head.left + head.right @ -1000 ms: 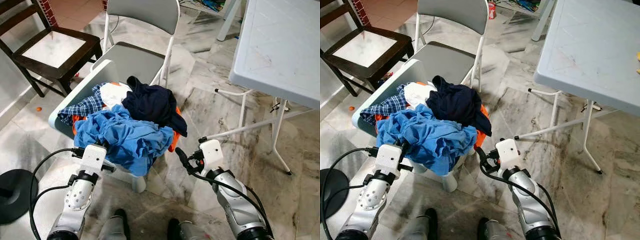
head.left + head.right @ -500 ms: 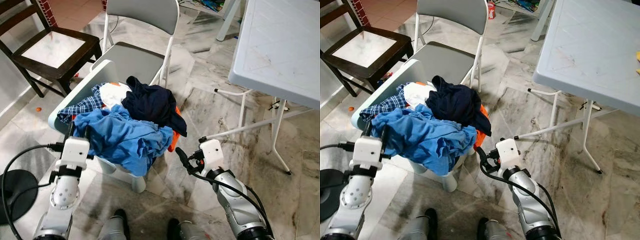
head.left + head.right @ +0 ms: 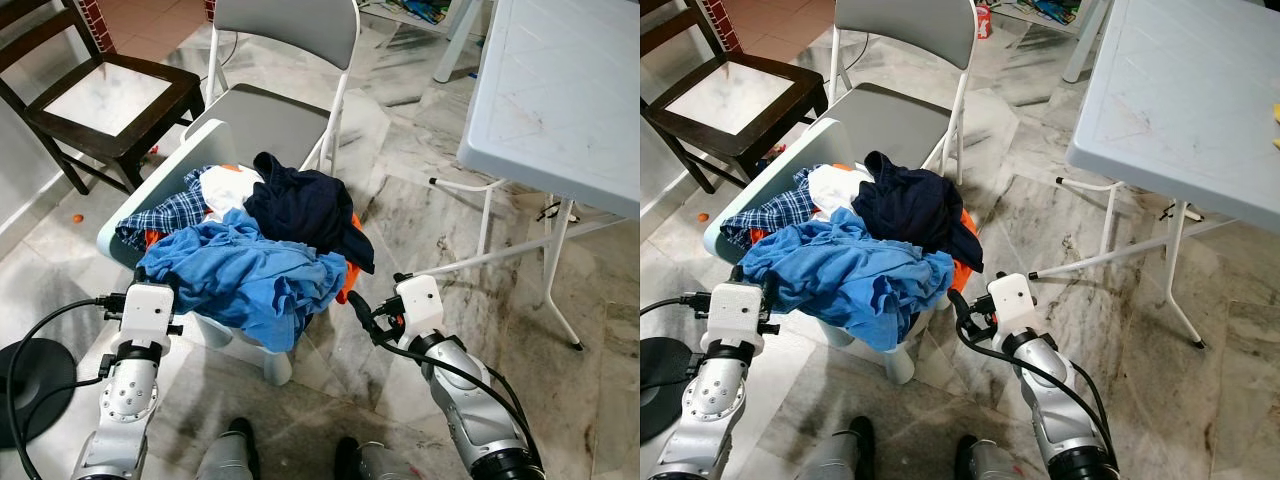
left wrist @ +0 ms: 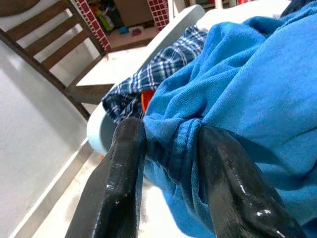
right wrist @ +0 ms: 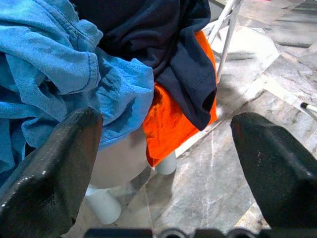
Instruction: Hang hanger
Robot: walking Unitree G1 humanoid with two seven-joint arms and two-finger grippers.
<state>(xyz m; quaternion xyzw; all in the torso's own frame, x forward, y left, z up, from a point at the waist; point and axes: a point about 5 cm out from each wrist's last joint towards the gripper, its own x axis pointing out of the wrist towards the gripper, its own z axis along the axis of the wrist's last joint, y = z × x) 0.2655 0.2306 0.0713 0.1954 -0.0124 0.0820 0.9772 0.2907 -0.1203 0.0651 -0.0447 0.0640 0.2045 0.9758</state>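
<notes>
Left gripper (image 4: 168,158) pinching a fold of the crumpled blue cloth shirt (image 3: 240,280) at the near edge of the pale plastic laundry basket (image 3: 150,190), right gripper (image 5: 163,163) wide open, holding nothing, near the hanging orange cloth (image 5: 173,119), no hanger recognisable among the clothes.

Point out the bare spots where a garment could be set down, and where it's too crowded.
Free: the white folding table top on the right, the grey folding chair seat behind the laundry basket, and the wooden chair seat at far left. Crowded: the basket, heaped with the blue shirt and navy garment, with the left gripper and right gripper beside it.
</notes>
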